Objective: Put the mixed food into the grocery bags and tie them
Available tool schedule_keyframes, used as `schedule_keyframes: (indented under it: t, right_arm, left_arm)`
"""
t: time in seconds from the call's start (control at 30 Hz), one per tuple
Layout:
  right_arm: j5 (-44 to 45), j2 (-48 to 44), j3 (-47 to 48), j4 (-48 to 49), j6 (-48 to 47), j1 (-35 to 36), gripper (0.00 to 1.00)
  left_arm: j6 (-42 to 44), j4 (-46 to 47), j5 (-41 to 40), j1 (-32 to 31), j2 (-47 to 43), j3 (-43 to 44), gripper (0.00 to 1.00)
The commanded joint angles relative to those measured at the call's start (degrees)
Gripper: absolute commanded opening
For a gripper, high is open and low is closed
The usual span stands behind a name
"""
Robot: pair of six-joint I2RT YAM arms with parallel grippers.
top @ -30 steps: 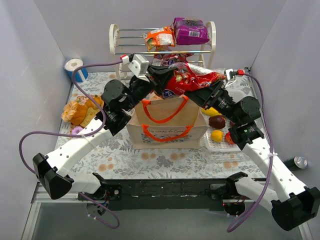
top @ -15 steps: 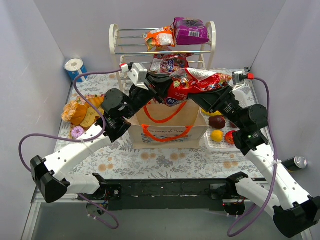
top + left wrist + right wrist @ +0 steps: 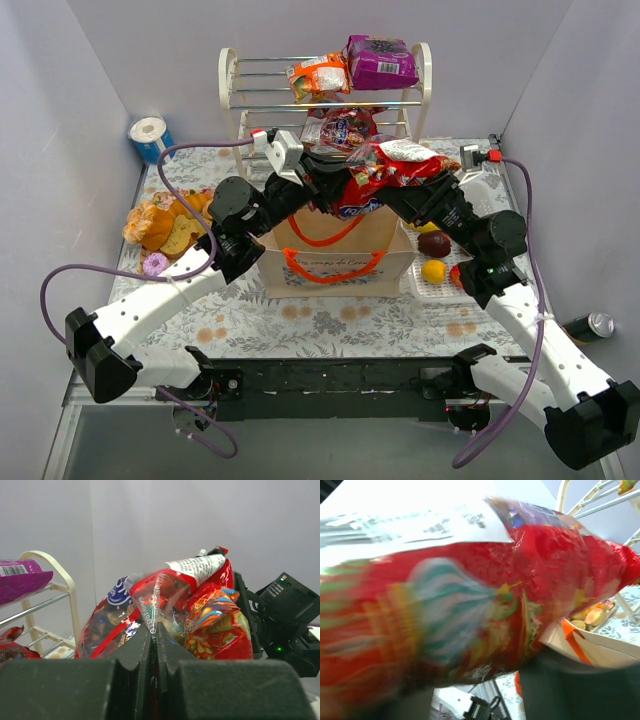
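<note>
A shiny red snack packet hangs over the open beige tote with orange handles. My left gripper is shut on the packet's clear sealed edge; in the left wrist view the jaws pinch that edge, with the red packet bulging beyond them. My right gripper comes in from the right, under the same packet. The blurred red packet fills the right wrist view and hides the fingertips, so the grip is unclear. The tote's rim shows below it.
A white rack behind the tote holds an orange packet, a purple packet and another red one. Fruit lies in a white lattice tray on the right. Pastries sit left, a can far right.
The packet and my left gripper have shifted a little away from the rack, over the tote. My right gripper's jaws have narrowed around the packet. The left grip is unchanged.
</note>
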Motion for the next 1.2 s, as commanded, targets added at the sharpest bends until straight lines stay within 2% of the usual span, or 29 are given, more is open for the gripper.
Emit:
schedule_keyframes:
  t: [0.0, 0.03, 0.07, 0.1, 0.17, 0.2, 0.23, 0.27, 0.3, 0.33, 0.37, 0.4, 0.5, 0.6, 0.7, 0.77, 0.87, 0.93, 1.0, 1.07, 1.17]
  right_arm:
    - [2.20, -0.42, -0.05, 12.43, 0.02, 0.78, 0.39]
    - [2.73, -0.68, -0.32, 12.25, -1.12, 0.78, 0.32]
    - [2.99, -1.46, -0.41, 10.95, -1.91, 0.78, 0.19]
    - [3.34, -1.91, -0.41, 9.80, -2.70, 0.78, 0.13]
    - [4.14, -3.22, 0.03, 5.07, -6.04, 0.78, 0.01]
    - [4.23, -3.75, 0.38, 2.96, -7.62, 0.78, 0.01]
    - [4.49, -4.28, 1.25, 0.67, -9.29, 0.78, 0.01]
    - [4.84, -5.24, 1.87, -1.79, -13.22, 0.78, 0.01]
    - [5.10, -5.77, 2.49, -7.73, -15.35, 0.78, 0.01]
    - [5.89, -6.30, 3.10, -10.48, -17.28, 0.78, 0.01]
    - [6.33, -7.09, 4.50, -13.56, -21.65, 0.78, 0.01]
    - [6.95, -7.53, 4.86, -17.94, -23.43, 0.78, 0.01]
    - [9.32, -8.50, 5.92, -22.54, -29.23, 0.78, 0.01]
    - [8.71, -7.19, 8.46, -28.69, -31.97, 0.78, 0.01]
    - [7.83, -5.43, 9.87, -32.74, -32.68, 0.96, 0.01]
    - [8.88, -5.17, 9.53, -33.01, -33.03, 1.48, 0.01]
    - [11.25, -3.94, 9.79, -34.50, -34.00, 3.06, 0.01]
    - [14.15, -2.71, 11.71, -36.43, -35.05, 5.51, 0.01]
    - [18.52, -1.04, 13.03, -39.76, -37.24, 7.45, 0.01]
    - [21.96, 0.54, 14.88, -41.79, -39.17, 10.44, 0.01]
    - [29.61, 2.57, 16.99, -45.75, -41.02, 14.13, 0.01]
  left_arm:
    - [-2.53, -1.50, 11.30, -2.48, 0.83, -1.49, 0.00]
    - [-2.62, -1.76, 10.69, -2.48, 0.66, -1.49, 0.00]
    - [-2.53, -2.55, 9.98, -2.40, 0.48, -1.40, 0.00]
    - [-2.10, -3.25, 9.19, -2.40, 0.31, -1.32, 0.01]
    - [-1.40, -6.66, 4.56, -2.40, -0.66, -0.53, 0.24]
    - [-1.13, -8.17, 1.74, -2.48, -1.18, -0.09, 0.35]
    - [-0.34, -10.01, -0.90, -2.40, -1.80, 0.87, 0.59]
    - [-0.07, -14.46, -7.80, -2.48, -2.94, 1.32, 0.71]
    - [0.01, -16.86, -11.78, -2.48, -3.82, 1.58, 0.80]
    - [-0.51, -19.32, -16.34, -2.40, -4.70, 1.67, 0.95]
    - [-0.95, -23.87, -25.35, -2.31, -6.97, 1.24, 0.98]
    - [-1.65, -25.39, -29.27, -2.22, -8.12, 0.71, 0.98]
    - [-3.67, -36.19, -41.04, -1.78, -12.87, -0.70, 0.98]
    - [-7.71, -47.53, -46.17, -1.61, -15.77, -0.18, 0.98]
    - [-12.02, -58.69, -46.89, -1.52, -15.35, 0.79, 0.98]
    - [-13.16, -64.14, -46.10, -1.26, -14.38, 0.27, 0.98]
    - [-12.64, -65.40, -44.96, 0.67, -12.88, -2.89, 0.98]
    - [-11.59, -64.70, -42.51, 4.53, -12.35, -4.64, 0.95]
    - [-10.53, -60.67, -35.14, 9.26, -12.88, -6.32, 0.91]
    - [-9.30, -56.90, -29.35, 11.39, -13.41, -8.25, 0.85]
    - [-8.60, -55.73, -26.33, 13.42, -12.18, -9.49, 0.72]
